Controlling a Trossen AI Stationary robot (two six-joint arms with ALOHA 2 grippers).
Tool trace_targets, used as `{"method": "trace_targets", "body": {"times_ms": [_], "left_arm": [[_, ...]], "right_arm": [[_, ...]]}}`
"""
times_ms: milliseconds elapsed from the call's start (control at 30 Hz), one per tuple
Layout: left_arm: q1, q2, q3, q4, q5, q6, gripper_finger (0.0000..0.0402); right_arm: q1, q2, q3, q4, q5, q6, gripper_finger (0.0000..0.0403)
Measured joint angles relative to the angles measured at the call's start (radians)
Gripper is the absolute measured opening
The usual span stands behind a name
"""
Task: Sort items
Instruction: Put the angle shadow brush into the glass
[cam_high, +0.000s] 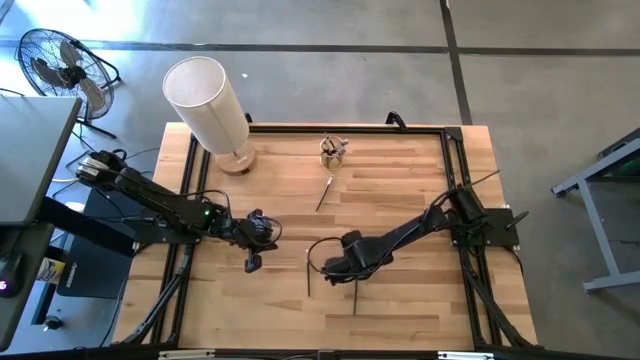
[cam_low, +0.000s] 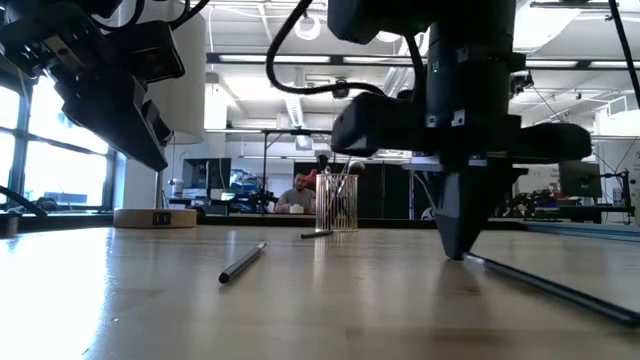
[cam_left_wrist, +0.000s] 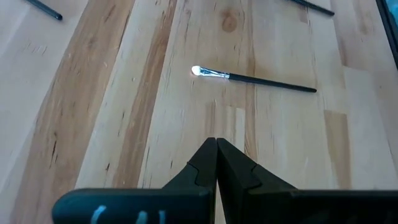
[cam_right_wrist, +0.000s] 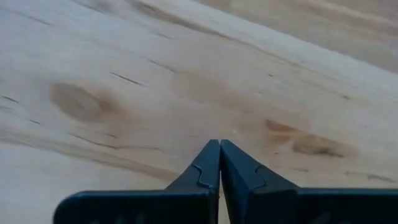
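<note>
Some brushes are sitting in the cup (cam_high: 333, 151) already; two are lying loose near the right claw (cam_high: 330, 268), both claws (cam_high: 251, 262) pinched together, the right one holding a brush, the left one empty.

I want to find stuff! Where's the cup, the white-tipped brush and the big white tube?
cup (cam_high: 333, 152), high view, on its rim.
brush (cam_left_wrist: 261, 80), left wrist view, middle of its dark handle.
tube (cam_high: 207, 104), high view, on its side wall.
</note>
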Motion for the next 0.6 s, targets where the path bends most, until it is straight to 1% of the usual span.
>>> {"method": "trace_targets", "body": {"times_ms": [100, 267, 400, 500, 600], "left_arm": [[0.000, 0.000, 0.000, 0.005, -0.002, 0.002, 0.0000], [0.001, 0.000, 0.000, 0.025, -0.010, 0.010, 0.0000], [0.001, 0.000, 0.000, 0.034, -0.012, 0.024, 0.0000], [0.017, 0.000, 0.000, 0.034, -0.010, 0.030, 0.0000], [0.057, 0.000, 0.000, 0.034, -0.009, 0.023, 0.0000]], "right_arm": [[-0.001, -0.036, -0.002, -0.008, 0.061, -0.038, 0.0001], [-0.014, -0.112, -0.001, -0.096, 0.149, -0.168, 0.0001], [-0.058, -0.178, -0.003, -0.154, 0.215, -0.302, 0.0001], [-0.120, -0.252, -0.087, -0.102, 0.233, -0.414, 0.0000], [-0.193, -0.371, -0.260, 0.010, 0.218, -0.479, 0.0000]]}}
